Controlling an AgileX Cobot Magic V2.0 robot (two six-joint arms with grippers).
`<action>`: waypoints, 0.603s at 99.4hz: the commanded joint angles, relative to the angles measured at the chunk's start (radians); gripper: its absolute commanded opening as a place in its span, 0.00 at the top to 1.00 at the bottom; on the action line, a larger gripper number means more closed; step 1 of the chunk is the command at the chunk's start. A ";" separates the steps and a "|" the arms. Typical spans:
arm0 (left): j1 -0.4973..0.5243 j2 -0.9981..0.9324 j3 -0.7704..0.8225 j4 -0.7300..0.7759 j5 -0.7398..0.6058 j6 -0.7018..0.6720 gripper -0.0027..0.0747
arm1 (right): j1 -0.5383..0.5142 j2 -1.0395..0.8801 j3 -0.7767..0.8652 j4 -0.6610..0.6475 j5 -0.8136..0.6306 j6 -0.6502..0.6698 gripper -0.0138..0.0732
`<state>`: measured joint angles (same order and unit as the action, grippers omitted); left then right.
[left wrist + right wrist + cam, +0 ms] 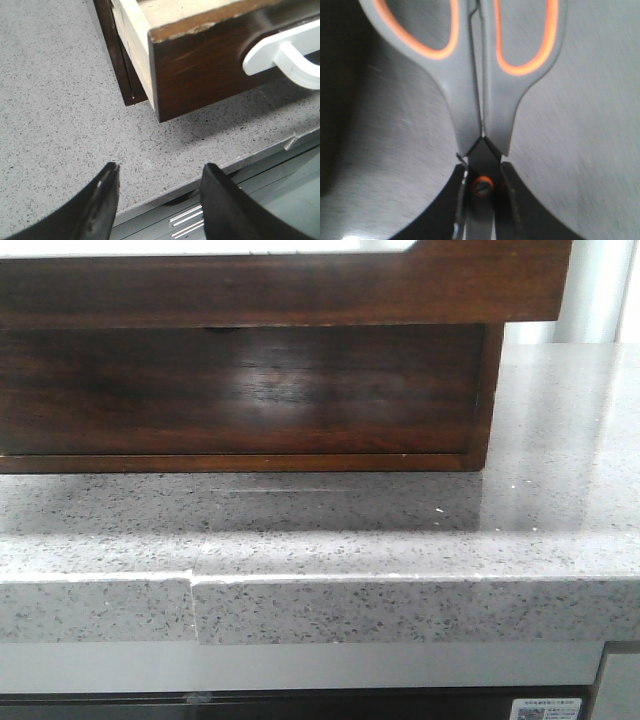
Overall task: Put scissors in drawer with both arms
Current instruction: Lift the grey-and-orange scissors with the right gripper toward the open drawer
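Toward the left of the scene, the left gripper [159,200] hangs over the front edge of the speckled grey worktop [60,115], its two dark fingers [102,205] spread wide apart with nothing between them. Just beyond them the drawer [200,70] stands pulled out from its dark wooden cabinet [240,390], pale inner side boards showing and a white hooked handle lying against its glossy brown front. In the front view only the cabinet's dark face and the front edge of the worktop can be seen; neither arm shows there. To the right, the right gripper [481,197] pinches the scissors [480,100] at the pivot screw, the fingers [517,210] pressed onto the blades on either side, so the grey handles with orange-lined loops point away from the wrist. Where the scissors hang over the worktop cannot be placed from this view. They look light and rigid, but smooth metal blades are probably slippery, and a hold right at the pivot likely lets them swing or twist. That grip near the joint seems sensible all the same, keeping the blades closed. The drawer should slide stiffly but easily; its white hooked handle is the natural place to hold.
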<state>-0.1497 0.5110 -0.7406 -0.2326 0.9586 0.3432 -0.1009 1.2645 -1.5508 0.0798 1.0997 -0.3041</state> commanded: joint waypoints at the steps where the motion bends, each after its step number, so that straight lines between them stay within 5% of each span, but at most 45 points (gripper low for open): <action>1: -0.007 0.005 -0.027 -0.016 -0.064 -0.008 0.52 | 0.087 -0.067 -0.048 0.074 -0.085 -0.084 0.84; 30: -0.007 0.005 -0.027 -0.016 -0.064 -0.008 0.52 | 0.531 -0.076 -0.050 0.057 -0.159 -0.210 0.84; 60: -0.007 0.005 -0.027 -0.016 -0.064 -0.008 0.52 | 0.956 0.073 -0.050 -0.515 -0.166 -0.102 0.84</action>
<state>-0.1497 0.5110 -0.7406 -0.2326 0.9586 0.3432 0.7821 1.3099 -1.5696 -0.2274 0.9972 -0.4482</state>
